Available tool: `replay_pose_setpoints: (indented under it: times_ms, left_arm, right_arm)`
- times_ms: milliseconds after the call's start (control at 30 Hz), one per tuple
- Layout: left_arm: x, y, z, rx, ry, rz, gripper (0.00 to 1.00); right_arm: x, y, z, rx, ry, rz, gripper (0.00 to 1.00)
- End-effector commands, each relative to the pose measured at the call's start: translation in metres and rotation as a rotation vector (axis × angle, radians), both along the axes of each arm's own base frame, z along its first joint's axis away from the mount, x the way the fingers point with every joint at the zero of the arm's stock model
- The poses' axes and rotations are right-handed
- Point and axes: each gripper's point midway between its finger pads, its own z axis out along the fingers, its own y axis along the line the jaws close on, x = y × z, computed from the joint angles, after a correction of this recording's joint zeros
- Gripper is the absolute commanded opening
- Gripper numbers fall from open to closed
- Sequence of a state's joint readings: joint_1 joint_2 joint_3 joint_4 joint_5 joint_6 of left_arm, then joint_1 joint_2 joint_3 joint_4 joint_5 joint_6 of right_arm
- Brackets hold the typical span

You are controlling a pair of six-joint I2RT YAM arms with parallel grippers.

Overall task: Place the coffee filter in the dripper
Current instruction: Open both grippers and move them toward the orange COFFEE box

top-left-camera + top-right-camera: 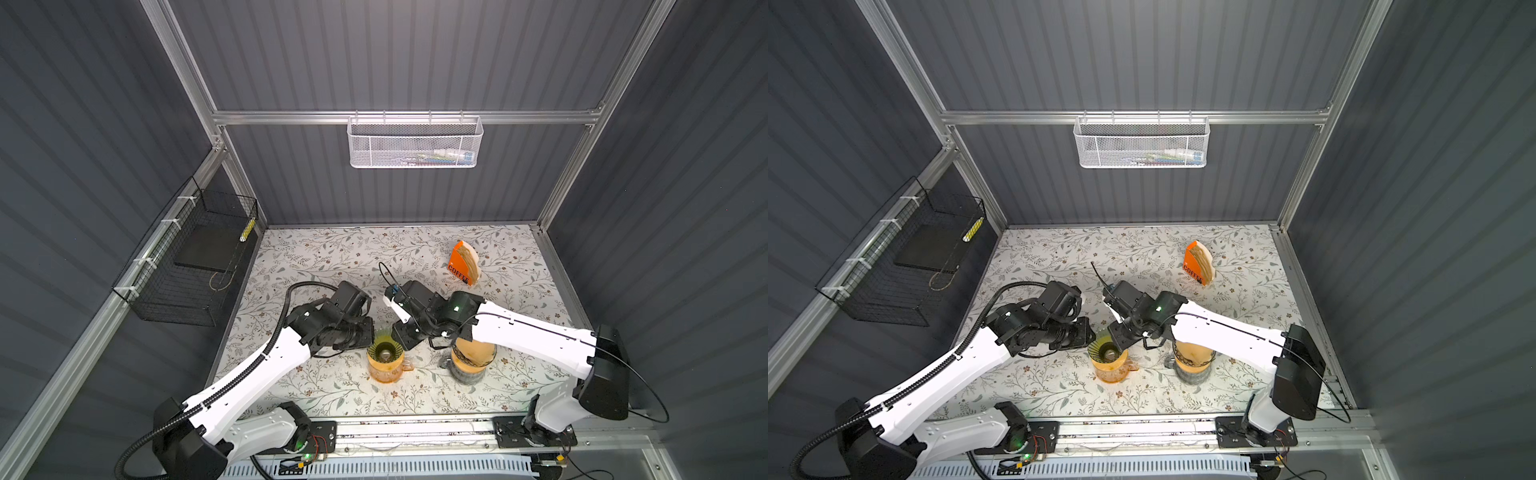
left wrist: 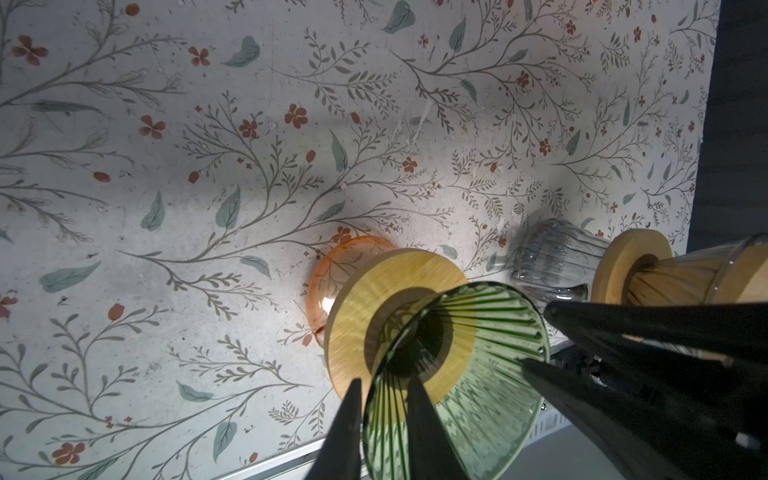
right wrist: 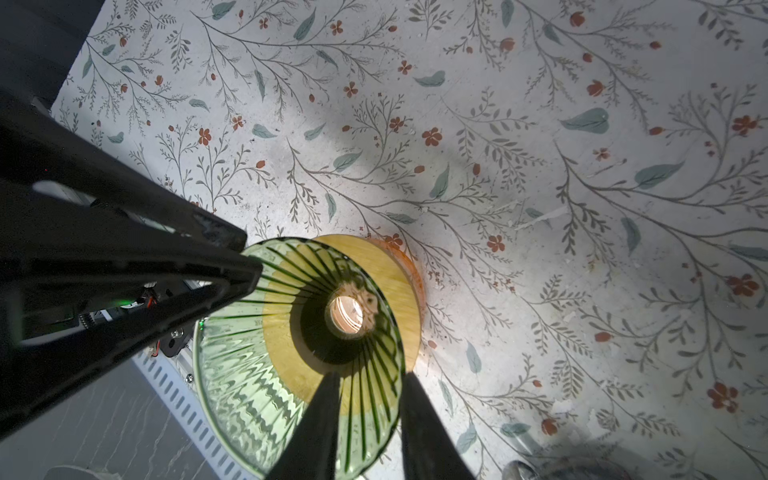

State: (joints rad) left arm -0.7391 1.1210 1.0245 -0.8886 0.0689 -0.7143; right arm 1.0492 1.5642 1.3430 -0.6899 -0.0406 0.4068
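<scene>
A green ribbed glass dripper (image 1: 384,352) (image 1: 1106,351) stands on a wooden collar (image 2: 374,291) over an orange glass cup (image 1: 384,374), near the table's front middle. Nothing lies inside it. My left gripper (image 2: 383,380) (image 1: 371,338) straddles its left rim, one finger inside and one outside, narrowly open. My right gripper (image 3: 370,376) (image 1: 401,338) straddles the opposite rim the same way, also narrowly open. Brown paper coffee filters (image 1: 471,259) stand in an orange holder (image 1: 457,266) at the back right. Another brown filter (image 1: 473,353) sits in a clear dripper (image 2: 681,274) to the right.
The clear dripper rests on a grey ribbed glass (image 2: 552,257), partly under my right arm. A white mesh basket (image 1: 413,141) hangs on the back wall. A black wire basket (image 1: 195,257) hangs on the left wall. A metal rail (image 1: 415,428) runs along the front edge.
</scene>
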Motion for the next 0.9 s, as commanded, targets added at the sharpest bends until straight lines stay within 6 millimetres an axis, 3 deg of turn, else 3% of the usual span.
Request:
replay_pose_setpoints:
  times_ms: [0, 200, 333, 567, 600, 633, 867]
  left_arm:
    - [0.003, 0.010, 0.020, 0.021, -0.057, 0.020, 0.22]
    - [0.014, 0.011, 0.046, 0.026, -0.126, 0.036, 0.23]
    - [0.034, 0.000, 0.064, 0.033, -0.189, 0.016, 0.25]
    - [0.077, -0.052, 0.082, -0.050, -0.235, -0.047, 0.25]
    - [0.085, -0.061, 0.099, -0.097, -0.278, -0.048, 0.24]
    - [0.091, -0.069, 0.103, -0.123, -0.292, -0.049, 0.25]
    - [0.126, -0.102, 0.105, -0.193, -0.302, -0.056, 0.25]
  right_arm:
    - [0.001, -0.002, 0.024, 0.033, -0.043, -0.001, 0.29]
    - [0.008, -0.011, 0.046, 0.089, -0.081, -0.031, 0.29]
    - [0.023, -0.027, 0.065, 0.173, -0.097, -0.092, 0.29]
    - [0.047, -0.090, 0.085, 0.228, -0.170, -0.218, 0.29]
    - [0.050, -0.100, 0.087, 0.235, -0.180, -0.235, 0.29]
    - [0.054, -0.112, 0.088, 0.237, -0.188, -0.259, 0.29]
    - [0.088, -0.177, 0.079, 0.230, -0.183, -0.396, 0.29]
